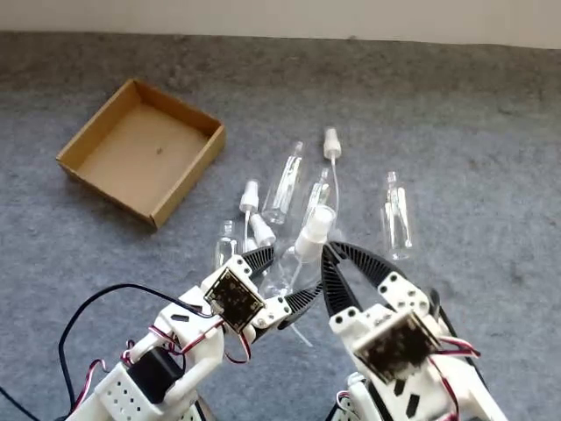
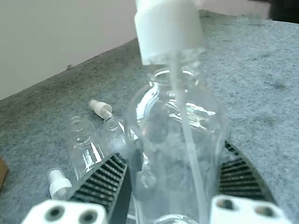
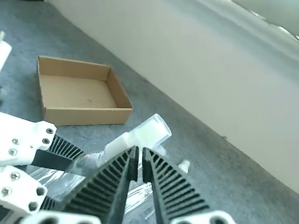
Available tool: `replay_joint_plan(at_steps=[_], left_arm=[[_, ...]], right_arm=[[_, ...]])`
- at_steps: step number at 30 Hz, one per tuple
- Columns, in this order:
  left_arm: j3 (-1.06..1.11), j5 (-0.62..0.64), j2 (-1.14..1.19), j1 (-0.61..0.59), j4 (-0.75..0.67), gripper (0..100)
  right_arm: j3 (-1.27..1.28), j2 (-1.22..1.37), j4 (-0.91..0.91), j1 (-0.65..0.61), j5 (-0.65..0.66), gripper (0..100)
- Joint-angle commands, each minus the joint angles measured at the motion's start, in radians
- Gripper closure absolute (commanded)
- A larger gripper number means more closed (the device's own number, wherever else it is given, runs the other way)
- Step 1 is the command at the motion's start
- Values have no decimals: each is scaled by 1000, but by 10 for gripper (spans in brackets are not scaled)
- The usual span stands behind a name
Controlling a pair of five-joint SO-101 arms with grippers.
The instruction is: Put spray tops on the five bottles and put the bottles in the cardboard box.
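Observation:
My left gripper (image 1: pixel 280 276) is shut on a clear bottle (image 2: pixel 173 140), held up off the grey carpet. A white spray top (image 1: pixel 313 232) rests loosely at the bottle's neck, slightly tilted, and its tube runs down inside. My right gripper (image 3: pixel 139 150) is shut, with only a thin slit between its fingers. Its tips sit right beside the spray top (image 3: pixel 138 135); whether they touch it I cannot tell. The open cardboard box (image 1: pixel 188 189) lies at the far left, with nothing in it.
Clear bottles lie on the carpet beyond the grippers (image 1: pixel 283 184), (image 1: pixel 396 219), (image 1: pixel 226 244). Loose white spray tops (image 1: pixel 331 145), (image 1: pixel 249 197) lie among them. The two arms stand close together at the near edge.

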Motion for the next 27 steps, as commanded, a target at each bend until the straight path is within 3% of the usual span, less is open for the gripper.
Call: replay_joint_plan(at_steps=[1, 12, 18, 21, 24, 27], left_arm=[[21, 6, -4, 8, 2, 867], [13, 6, -7, -13, 0, 869], [5, 6, -7, -254, 0, 867], [-24, 6, -7, -341, -2, 867], [-91, 8, -1, -361, 6, 869], [-177, 8, 1, -363, 8, 870]], right_arm=[[-45, -51, 2, -4, 14, 988], [12, -74, 10, 1, 12, 988], [137, -74, 1, 1, 8, 988], [171, -74, -19, 1, -104, 988], [240, -74, -99, 1, -229, 988], [335, -74, -177, -1, -264, 988]])
